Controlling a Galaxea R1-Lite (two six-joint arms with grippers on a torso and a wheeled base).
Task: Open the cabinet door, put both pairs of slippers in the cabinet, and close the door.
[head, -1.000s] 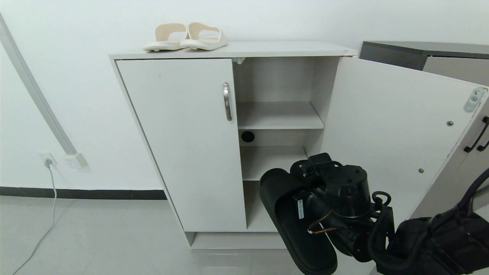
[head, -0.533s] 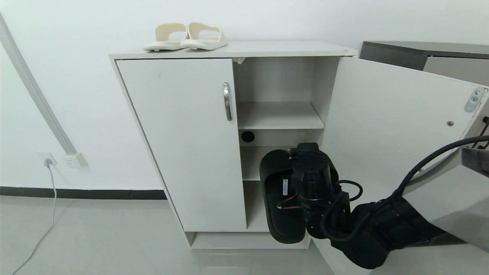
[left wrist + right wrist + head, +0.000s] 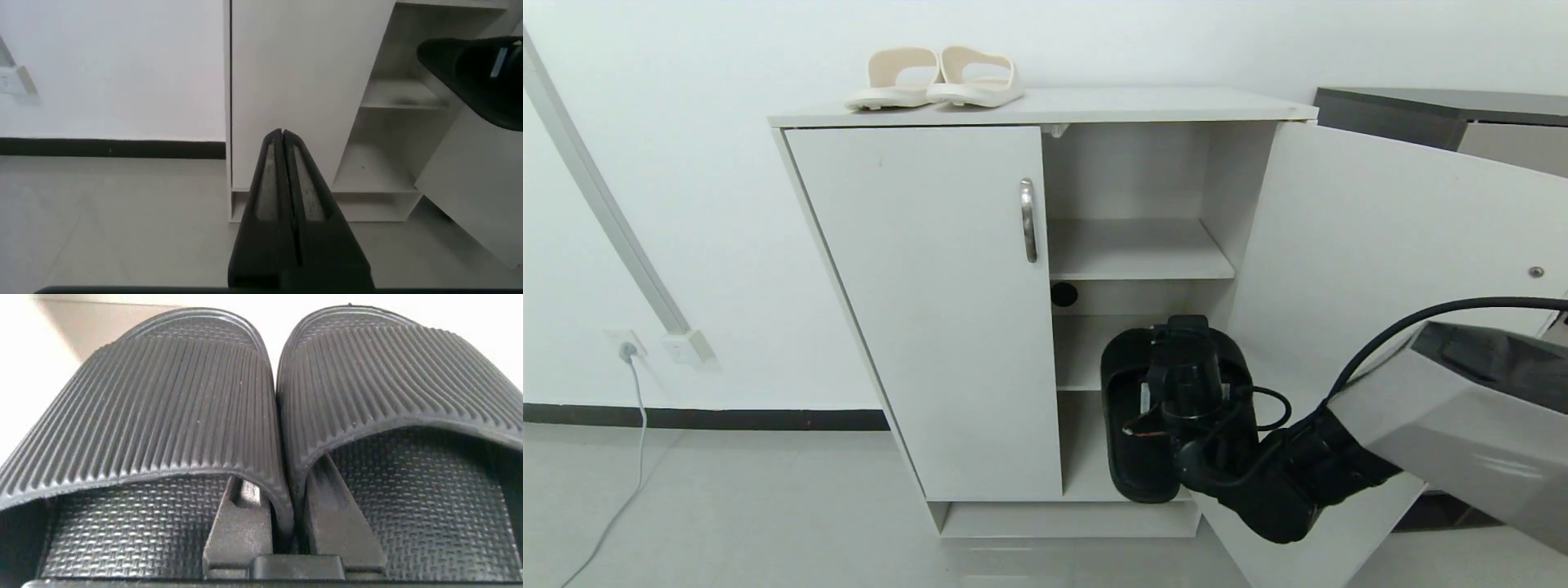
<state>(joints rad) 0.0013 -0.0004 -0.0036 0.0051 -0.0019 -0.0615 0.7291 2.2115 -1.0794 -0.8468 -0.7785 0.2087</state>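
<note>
Right claw (image 3: 282, 513) brought black slippers (image 3: 1131, 441) to cabinet (image 3: 915, 286) opening, clamped tight on both straps (image 3: 188, 400), likely soft and light.

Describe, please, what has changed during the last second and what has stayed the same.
The right pincer, shut on the black slippers, carried them from low in front of the cabinet up and forward to its open right side. Nothing was taken or released. The beige slippers stay on top, the left door shut, the right door open. The head view shifted slightly.
</note>
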